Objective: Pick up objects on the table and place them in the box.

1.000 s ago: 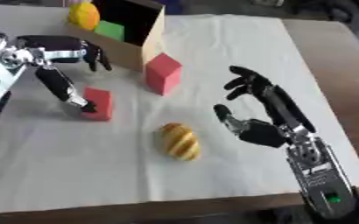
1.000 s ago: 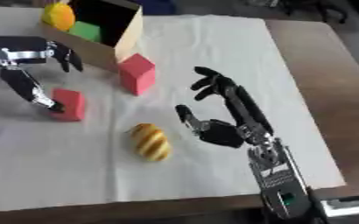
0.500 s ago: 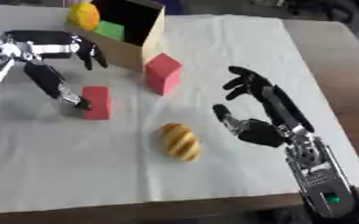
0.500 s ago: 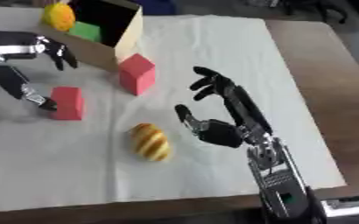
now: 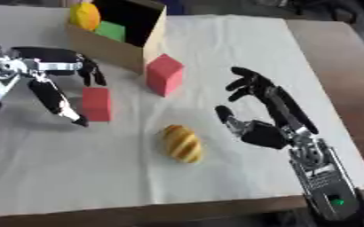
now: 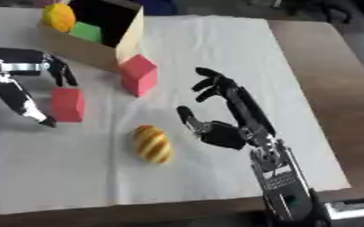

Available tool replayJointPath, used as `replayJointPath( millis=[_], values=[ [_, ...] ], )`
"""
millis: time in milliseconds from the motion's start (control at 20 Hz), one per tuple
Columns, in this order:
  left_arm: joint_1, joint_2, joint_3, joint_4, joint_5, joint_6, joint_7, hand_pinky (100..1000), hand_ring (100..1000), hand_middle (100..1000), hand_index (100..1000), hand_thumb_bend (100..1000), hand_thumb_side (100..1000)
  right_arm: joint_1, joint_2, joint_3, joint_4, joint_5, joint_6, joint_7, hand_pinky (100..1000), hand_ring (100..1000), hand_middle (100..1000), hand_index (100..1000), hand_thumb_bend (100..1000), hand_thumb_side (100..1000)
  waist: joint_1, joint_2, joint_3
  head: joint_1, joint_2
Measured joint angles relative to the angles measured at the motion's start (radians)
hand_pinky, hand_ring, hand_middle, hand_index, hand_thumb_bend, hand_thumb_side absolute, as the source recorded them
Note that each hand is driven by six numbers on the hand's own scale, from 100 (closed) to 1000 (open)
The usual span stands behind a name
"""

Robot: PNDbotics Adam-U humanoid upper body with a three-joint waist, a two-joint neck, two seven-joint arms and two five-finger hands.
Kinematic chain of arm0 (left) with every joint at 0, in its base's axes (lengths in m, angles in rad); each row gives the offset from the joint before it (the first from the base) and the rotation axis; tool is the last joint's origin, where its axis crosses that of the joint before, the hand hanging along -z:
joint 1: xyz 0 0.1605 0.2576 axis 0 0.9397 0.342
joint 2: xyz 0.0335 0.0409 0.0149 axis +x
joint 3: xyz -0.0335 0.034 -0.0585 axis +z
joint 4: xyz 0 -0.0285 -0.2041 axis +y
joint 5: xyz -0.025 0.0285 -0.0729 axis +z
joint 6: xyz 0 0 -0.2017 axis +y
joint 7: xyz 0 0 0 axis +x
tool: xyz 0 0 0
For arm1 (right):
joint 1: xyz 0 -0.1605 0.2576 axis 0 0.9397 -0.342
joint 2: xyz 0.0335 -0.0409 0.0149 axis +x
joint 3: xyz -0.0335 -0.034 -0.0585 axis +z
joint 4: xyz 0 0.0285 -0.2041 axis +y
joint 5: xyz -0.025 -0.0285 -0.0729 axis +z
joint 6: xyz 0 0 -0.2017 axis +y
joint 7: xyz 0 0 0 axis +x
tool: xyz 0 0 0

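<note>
Table, brown wood, w/ white cloth over most of it; bare strip along the right edge.

1. Cardboard box: far-left part of the cloth, open side up. Inside: green block; yellow-orange round thing at its near-left corner, can't tell if in or on the rim.
2. Red cube: just beside the box's near-right corner, tilted.
3. Red block: left side of the cloth, upright, nearer me than the box.
4. Striped yellow bread roll: mid cloth, toward the near edge.
5. My left hand: arched over the red block, fingers spread, thumb tip low by the block's left side, other fingertips near its top. Not closed on it.
6. My right hand: right of the roll, apart from it, fingers spread open, palm facing left, holding nothing.
</note>
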Motion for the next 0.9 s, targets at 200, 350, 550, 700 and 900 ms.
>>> replayJointPath(
  millis=[200,350,550,700,900],
  values=[
    [0.001,0.0,0.0,0.005,-0.007,-0.005,0.045,731,515,513,670,519,198,0.0,0.0,0.0,0.0,0.0,0.0,0.0,841,647,677,927,327,400,0.0,0.0,0.0,0.0,0.0],
    [0.001,0.002,0.004,-0.016,0.011,0.002,0.069,690,431,419,574,476,164,0.0,0.0,0.0,0.0,0.0,0.0,0.0,841,646,677,926,325,399,0.0,0.0,0.0,0.0,0.0],
    [0.001,0.023,0.015,-0.081,0.063,0.024,0.09,680,399,386,543,469,159,0.0,0.0,-0.003,0.0,0.0,0.0,0.0,842,646,677,927,326,398,0.0,0.0,0.0,-0.001,0.0],
    [-0.002,0.053,0.028,-0.138,0.104,0.049,0.107,680,401,384,541,462,179,0.0,0.0,-0.003,0.0,0.0,0.0,0.0,842,646,677,927,326,398,0.0,0.0,-0.002,-0.001,0.0],
    [-0.034,0.071,0.053,-0.163,0.124,0.093,0.151,679,404,383,541,459,169,0.0,0.0,-0.003,0.0,0.0,0.0,0.0,842,646,677,927,327,397,0.0,0.0,-0.003,-0.002,0.0]
  ],
)
